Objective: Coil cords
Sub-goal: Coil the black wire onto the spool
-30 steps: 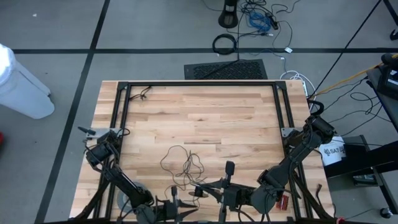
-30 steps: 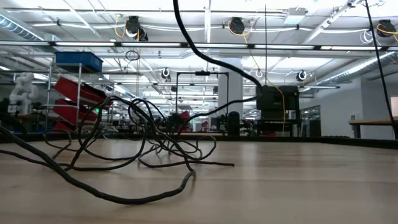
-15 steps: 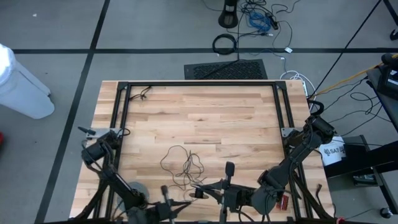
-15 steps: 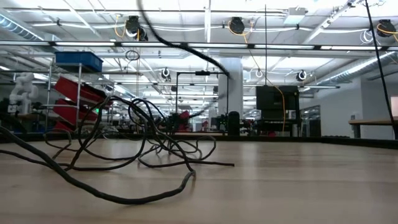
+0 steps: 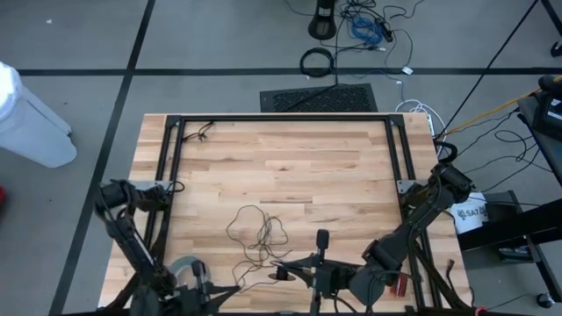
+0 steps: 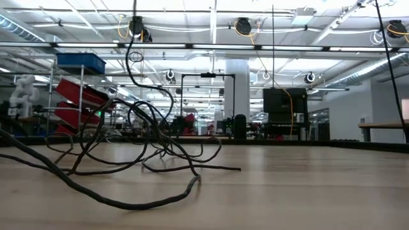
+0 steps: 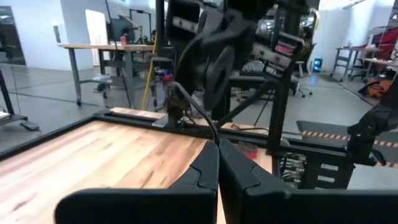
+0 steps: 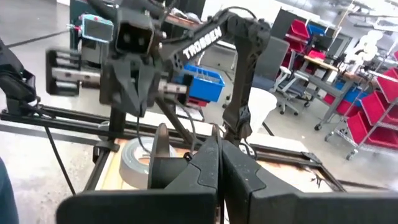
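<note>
Since the left claw (image 7: 217, 163) has both fingers pressed flat together with a thin dark strand running off their tips, we read it as pinching the cord (image 5: 255, 230). We can't tell how firm that pinch is. In the high view this claw sits just beside the grey tape roll (image 5: 178, 268), at the near edge of the worktop (image 5: 281, 158).

Out from the tape roll toward the right arm's side, the cord lies in a loose open tangle near the middle of the near half of the worktop. In the low view one strand of it (image 6: 135, 76) climbs straight up out of the heap, so an end is lifted.

Farther from the tape roll, past the tangle's near end, the right claw (image 8: 217, 155) is shut too. We see a small dark spool held at its tips.

Step in hand, as we judge it: an end is taken up and no loops are made yet, so the task is barely started.

The next move calls for drawing the raised strand clear without dragging the whole heap. The right claw would need to keep hold of the spool, so loops can be laid.

Risk: the thin wire slips out, or snags in its own tangle.
</note>
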{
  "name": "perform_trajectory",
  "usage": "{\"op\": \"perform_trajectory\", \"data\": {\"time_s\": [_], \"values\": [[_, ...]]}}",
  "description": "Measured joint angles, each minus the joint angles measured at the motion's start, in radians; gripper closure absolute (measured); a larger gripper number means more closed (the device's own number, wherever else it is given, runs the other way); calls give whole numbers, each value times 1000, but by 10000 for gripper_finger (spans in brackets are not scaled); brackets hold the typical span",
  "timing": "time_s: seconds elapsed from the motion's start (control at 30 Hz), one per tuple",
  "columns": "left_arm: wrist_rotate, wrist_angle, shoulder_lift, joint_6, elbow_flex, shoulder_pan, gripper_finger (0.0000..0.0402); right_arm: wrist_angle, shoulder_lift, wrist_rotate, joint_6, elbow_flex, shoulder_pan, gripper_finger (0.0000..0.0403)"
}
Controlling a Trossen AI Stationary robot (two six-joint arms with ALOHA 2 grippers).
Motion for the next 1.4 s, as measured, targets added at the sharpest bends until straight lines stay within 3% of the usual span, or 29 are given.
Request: {"op": "perform_trajectory", "data": {"time_s": [0.07,0.23,0.47,0.7,0.87,1.17,1.4], "values": [[17,0,-13,0,0,1,400,-1,12,1,7,0,-3,403],[172,3,-32,-6,0,32,400,6,42,8,8,0,-29,403],[250,-29,-33,-26,41,72,400,1,71,18,9,0,-66,403],[287,-207,-33,-89,135,111,400,-21,71,56,28,0,-73,403],[380,-347,-33,-197,183,169,400,-21,71,57,57,0,-74,403],[494,-512,-32,-359,188,263,400,-22,71,58,67,0,-75,403],[504,-556,-14,-399,188,272,400,-20,71,57,68,0,-75,403]]}}
